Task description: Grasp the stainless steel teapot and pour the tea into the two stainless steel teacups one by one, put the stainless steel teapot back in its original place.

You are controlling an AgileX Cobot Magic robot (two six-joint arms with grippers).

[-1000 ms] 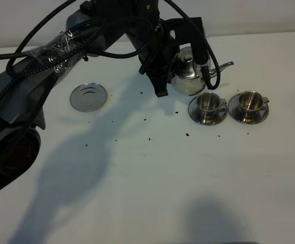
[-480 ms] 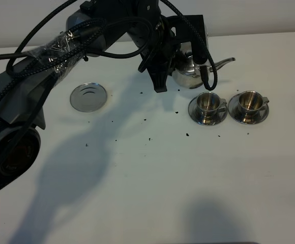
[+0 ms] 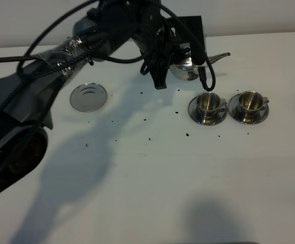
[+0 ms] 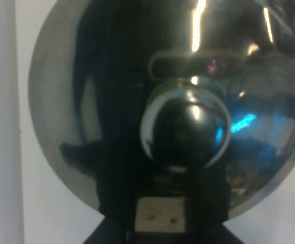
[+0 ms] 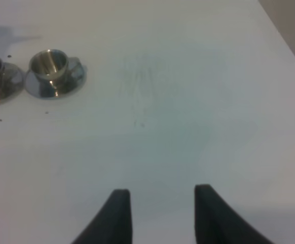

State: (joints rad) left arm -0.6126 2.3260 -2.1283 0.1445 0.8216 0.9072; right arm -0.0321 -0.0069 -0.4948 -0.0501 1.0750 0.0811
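While the left arm carries it, stainless steel teapot (image 3: 187, 71): higher and further back in the overhead view than a second ago. Then it was just behind the nearer cup; now it is clear of it and still off the table (image 3: 163, 178).
Spout (image 3: 219, 57): points to the robot's right, tip behind the gap between the two cups; it has moved back with the pot.
Teacups: the one nearer the pot (image 3: 208, 103) and the other (image 3: 250, 100), side by side, each on its own saucer, same spots as before.
Empty saucer (image 3: 88, 96): well apart from the pot on the left side, bare, unmoved.
Left gripper (image 3: 164, 71): pressed together on the pot's handle side, opposite the spout; exact contact hidden by fingers and cabling. Its wrist view looks straight down on the lid knob (image 4: 185, 127).
Left arm: reaches from the left across the back of the table, wrist bent down over the pot; links a bit further right in frame than before.
Right gripper (image 5: 160, 203): fingers spread, nothing between them, over bare table well apart from the cups.
Dark specks (image 3: 187, 134): scattered in front of pot and cups.
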